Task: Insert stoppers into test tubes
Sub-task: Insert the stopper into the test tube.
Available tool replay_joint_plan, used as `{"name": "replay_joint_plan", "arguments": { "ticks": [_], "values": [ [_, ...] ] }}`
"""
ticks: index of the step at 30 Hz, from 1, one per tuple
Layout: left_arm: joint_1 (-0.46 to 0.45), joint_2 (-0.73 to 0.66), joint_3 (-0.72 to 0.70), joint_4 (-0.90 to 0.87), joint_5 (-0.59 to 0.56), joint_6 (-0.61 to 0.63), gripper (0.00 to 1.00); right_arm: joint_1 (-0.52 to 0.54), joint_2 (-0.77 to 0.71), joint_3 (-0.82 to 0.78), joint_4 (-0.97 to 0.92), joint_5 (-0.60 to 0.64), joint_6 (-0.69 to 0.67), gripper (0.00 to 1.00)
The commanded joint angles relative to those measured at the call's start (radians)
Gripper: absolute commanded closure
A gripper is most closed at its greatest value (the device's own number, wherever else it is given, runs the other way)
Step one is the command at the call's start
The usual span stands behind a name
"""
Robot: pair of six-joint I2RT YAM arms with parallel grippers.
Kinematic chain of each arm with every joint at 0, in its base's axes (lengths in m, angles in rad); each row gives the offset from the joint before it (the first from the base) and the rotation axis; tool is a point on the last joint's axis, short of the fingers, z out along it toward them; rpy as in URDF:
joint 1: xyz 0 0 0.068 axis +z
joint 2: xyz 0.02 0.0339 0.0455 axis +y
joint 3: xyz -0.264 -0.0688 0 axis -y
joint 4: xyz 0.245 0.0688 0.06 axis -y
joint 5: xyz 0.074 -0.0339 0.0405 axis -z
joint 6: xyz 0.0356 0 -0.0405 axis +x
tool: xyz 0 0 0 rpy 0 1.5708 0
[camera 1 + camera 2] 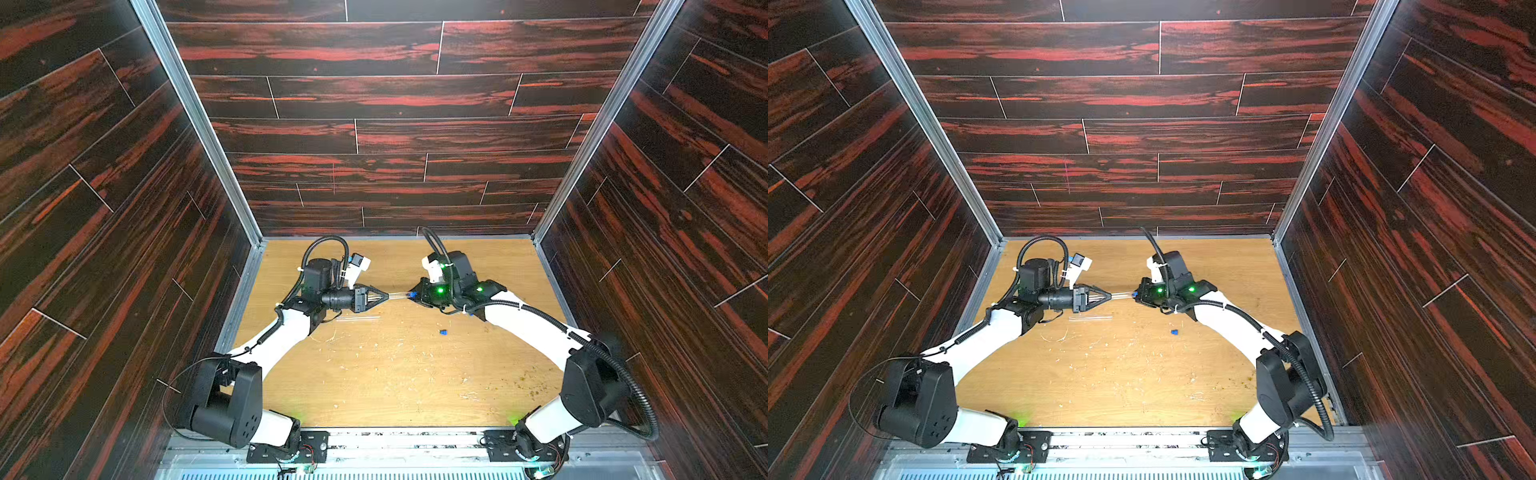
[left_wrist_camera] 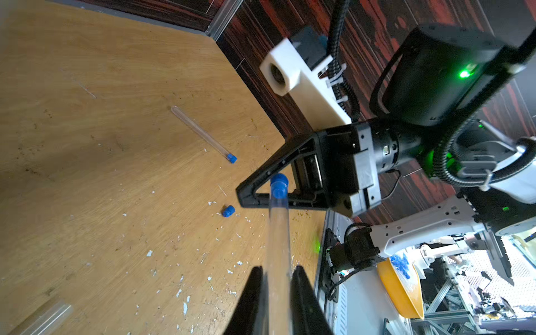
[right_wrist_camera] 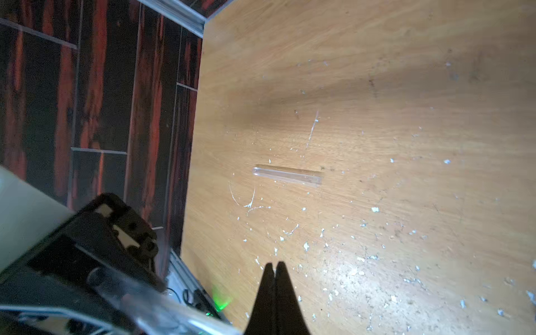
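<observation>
- Left gripper (image 1: 385, 296) clamps the held tube (image 2: 278, 237); right gripper (image 3: 274, 264) is pinched shut, empty
- An off-axis push may pop the stopper (image 2: 279, 185) out, or slide the tube backwards

The left arm (image 1: 291, 330) and right arm (image 1: 534, 322) bar the table's (image 1: 395, 395) middle; nearer, only a stopper (image 1: 443, 332) and empty test tube (image 1: 358, 318) obstruct.

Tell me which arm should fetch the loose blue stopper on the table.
Right, probably: the loose stopper lies nearer the right gripper, whereas the left gripper is shut on a test tube.
</observation>
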State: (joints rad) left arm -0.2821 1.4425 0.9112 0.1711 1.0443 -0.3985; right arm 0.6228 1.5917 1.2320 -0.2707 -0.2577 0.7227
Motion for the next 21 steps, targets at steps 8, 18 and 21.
{"name": "replay_joint_plan", "arguments": {
  "ticks": [8, 18, 21],
  "values": [
    [-0.006, -0.019, 0.031, -0.036, 0.022, 0.039, 1.0, 0.04, 0.05, 0.083, -0.068, 0.012, -0.104, 1.0],
    [-0.007, -0.024, 0.032, -0.048, 0.013, 0.045, 1.0, 0.03, 0.0, 0.041, -0.097, 0.097, -0.085, 1.0],
    [-0.007, -0.025, 0.035, -0.053, 0.01, 0.051, 1.0, 0.015, -0.025, 0.008, -0.094, 0.107, -0.067, 1.0]
  ]
}}
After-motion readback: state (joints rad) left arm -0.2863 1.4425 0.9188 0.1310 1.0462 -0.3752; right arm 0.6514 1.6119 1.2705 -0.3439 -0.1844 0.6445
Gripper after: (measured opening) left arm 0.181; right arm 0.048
